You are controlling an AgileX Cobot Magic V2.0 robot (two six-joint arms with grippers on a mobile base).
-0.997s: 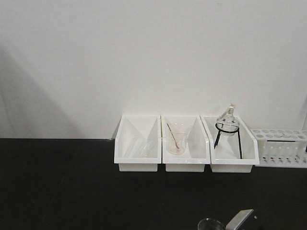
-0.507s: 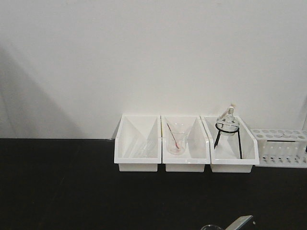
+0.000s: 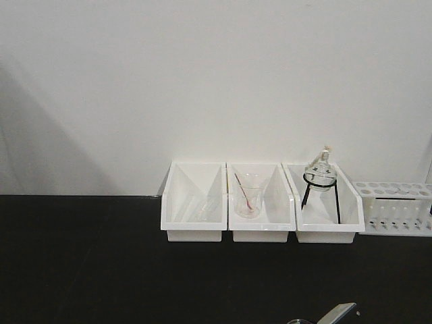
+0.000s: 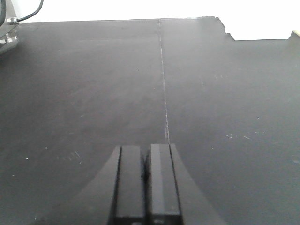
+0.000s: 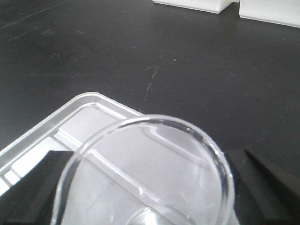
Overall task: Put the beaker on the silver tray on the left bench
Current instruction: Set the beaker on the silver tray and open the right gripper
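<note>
The beaker (image 5: 145, 173) fills the near part of the right wrist view, its round rim between the 2 dark jaws of the right gripper (image 5: 140, 187), 1 at each lower corner. The jaws look closed on the glass, though the contact points themselves are below the picture edge. Straight under and beyond the beaker lies the silver tray (image 5: 61, 129), its far corner and low rim resting on the black table (image 5: 140, 47). Holding the beaker upright, mouth up, directly over the tray suits a set-down, so my judgement is that the placing step is at hand. Whether the base touches the tray yet cannot be told, since the base is out of view.

The left gripper (image 4: 146, 183) hangs over bare black table with its jaws pressed together and nothing between them (it plays no part in the carry, as far as these views show).

In the front view, only a sliver of the glass rim and a grey piece of the right arm show at the bottom edge. The tray is not visible there at all. At the far side, 3 white bins (image 3: 261, 202) stand in a row against the wall; the middle 1 holds a conical glass (image 3: 248, 197) with a red rod, the right 1 a round flask (image 3: 320, 169) on a black stand. A white tube rack (image 3: 395, 208) is cut off at the right.
</note>
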